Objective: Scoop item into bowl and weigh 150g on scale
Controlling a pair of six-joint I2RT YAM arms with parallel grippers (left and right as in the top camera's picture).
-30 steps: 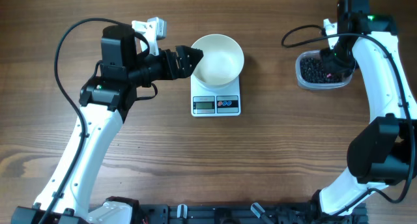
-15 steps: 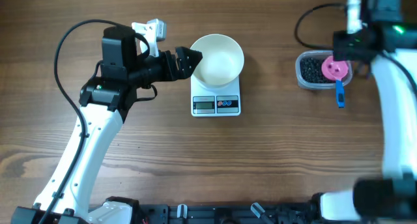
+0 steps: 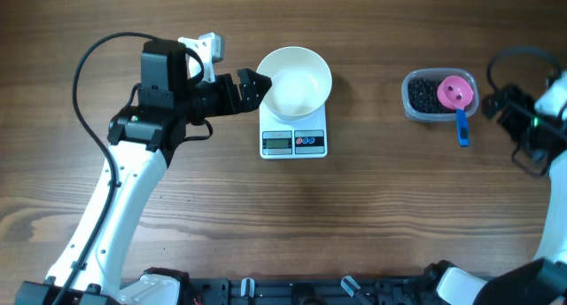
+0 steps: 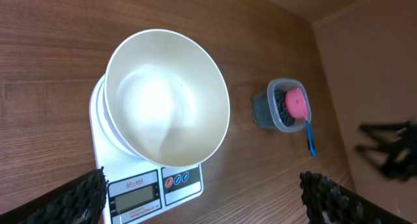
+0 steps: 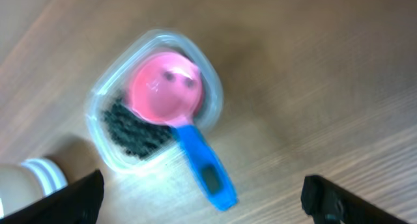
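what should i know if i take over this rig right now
Left claw: open, empty, by the white bowl rim.
Right claw: open, empty, just right of the clear tub.
Bowl sits empty on the scale. Black beads are in the tub, and the pink scoop rests on them.
Done: bowl on scale.
Left: all scooping and weighing.

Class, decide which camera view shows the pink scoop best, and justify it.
Right wrist: the pink scoop looks largest, head and blue handle visible, though slightly blurred. Overhead shows the scoop small but sharp; left wrist, tiny and distant.
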